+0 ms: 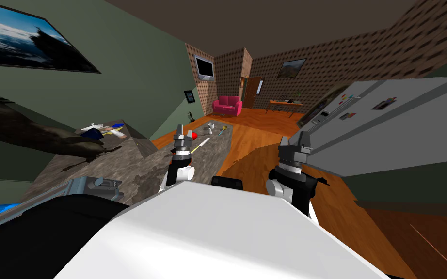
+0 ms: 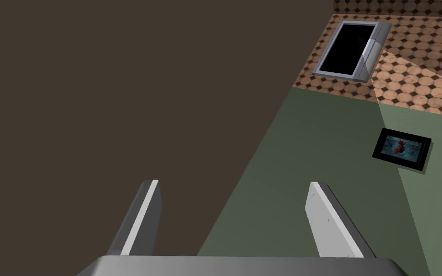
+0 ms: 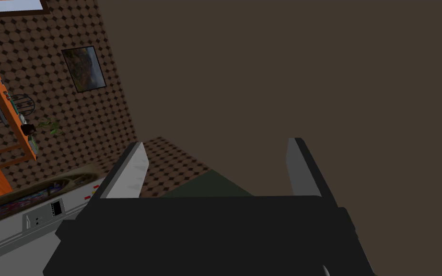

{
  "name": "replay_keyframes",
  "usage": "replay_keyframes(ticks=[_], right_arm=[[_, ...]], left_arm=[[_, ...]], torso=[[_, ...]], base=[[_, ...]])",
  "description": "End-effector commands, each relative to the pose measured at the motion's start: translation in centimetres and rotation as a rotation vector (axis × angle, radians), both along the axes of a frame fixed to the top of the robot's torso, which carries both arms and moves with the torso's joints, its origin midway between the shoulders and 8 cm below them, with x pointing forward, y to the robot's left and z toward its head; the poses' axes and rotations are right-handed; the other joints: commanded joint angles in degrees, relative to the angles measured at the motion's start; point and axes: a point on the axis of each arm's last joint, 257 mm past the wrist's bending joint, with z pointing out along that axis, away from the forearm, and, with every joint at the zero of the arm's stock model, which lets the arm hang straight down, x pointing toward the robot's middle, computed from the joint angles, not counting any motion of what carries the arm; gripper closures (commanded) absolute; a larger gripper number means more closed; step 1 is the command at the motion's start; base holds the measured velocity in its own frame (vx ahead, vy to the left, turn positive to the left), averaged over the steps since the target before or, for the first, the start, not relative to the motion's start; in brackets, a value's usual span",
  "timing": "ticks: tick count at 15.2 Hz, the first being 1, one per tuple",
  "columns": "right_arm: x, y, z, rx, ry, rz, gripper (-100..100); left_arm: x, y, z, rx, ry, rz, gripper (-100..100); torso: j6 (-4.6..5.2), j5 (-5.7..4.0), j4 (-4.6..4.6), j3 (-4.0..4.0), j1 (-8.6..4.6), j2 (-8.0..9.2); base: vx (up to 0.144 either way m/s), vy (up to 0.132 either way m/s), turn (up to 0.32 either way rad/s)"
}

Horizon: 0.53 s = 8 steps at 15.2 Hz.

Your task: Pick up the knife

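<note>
The knife, thin with a pale blade and a yellowish handle, lies flat on the dark mottled countertop ahead of me. My left gripper is raised over the counter, just short of the knife and to its left, pointing upward with its fingers open and nothing between them. My right gripper is held up over the wooden floor to the right of the counter, well away from the knife. Its fingers also stand open and bare.
A small red object, a white object and a yellow-green utensil lie beyond the knife. More clutter sits at the counter's left corner, a grey appliance near me. A white fridge stands on the right.
</note>
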Motion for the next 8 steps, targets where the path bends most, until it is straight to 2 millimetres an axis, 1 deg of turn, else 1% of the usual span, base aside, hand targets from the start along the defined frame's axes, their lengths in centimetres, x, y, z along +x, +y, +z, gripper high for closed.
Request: replay_keyframes(ticks=[1, 2, 4, 5, 6, 7, 8], right_arm=[[0.0, 0.0, 0.0, 0.0, 0.0, 0.0, 0], [0.0, 0.0, 0.0, 0.0, 0.0, 0.0, 0], [0.0, 0.0, 0.0, 0.0, 0.0, 0.0, 0], [0.0, 0.0, 0.0, 0.0, 0.0, 0.0, 0], [0.0, 0.0, 0.0, 0.0, 0.0, 0.0, 0], [0.0, 0.0, 0.0, 0.0, 0.0, 0.0, 0], [0.0, 0.0, 0.0, 0.0, 0.0, 0.0, 0]], left_arm=[[0.5, 0.1, -0.9, 0.014, 0.041, -0.022, -100], [0.5, 0.1, -0.9, 0.014, 0.041, -0.022, -100], [1.2, 0.6, -2.1, 0.017, 0.099, -0.045, -100], [1.2, 0.6, -2.1, 0.019, 0.1, -0.046, -100], [1.6, 0.9, -3.0, 0.019, 0.138, -0.06, -100], [1.6, 0.9, -3.0, 0.019, 0.138, -0.06, -100], [2.0, 1.2, -4.0, 0.018, 0.181, -0.075, -100]], torso=[[0.0, 0.0, 0.0, 0.0, 0.0, 0.0], [-0.01, 0.0, 0.0, 0.0, 0.0, 0.0], [-0.01, 0.0, 0.0, -0.01, -0.02, -0.02], [-0.01, -0.01, -0.01, -0.02, -0.04, -0.03], [0.0, -0.01, -0.01, -0.02, -0.05, -0.03], [-0.01, -0.01, -0.01, -0.03, -0.04, -0.05], [0.0, -0.01, -0.01, -0.03, -0.04, -0.05]], base=[[0.003, -0.005, 0.037], [0.004, -0.01, 0.043], [0.007, -0.017, 0.042], [0.009, -0.019, 0.032], [0.013, -0.018, 0.037], [0.013, -0.016, 0.028], [0.013, -0.017, 0.039]])
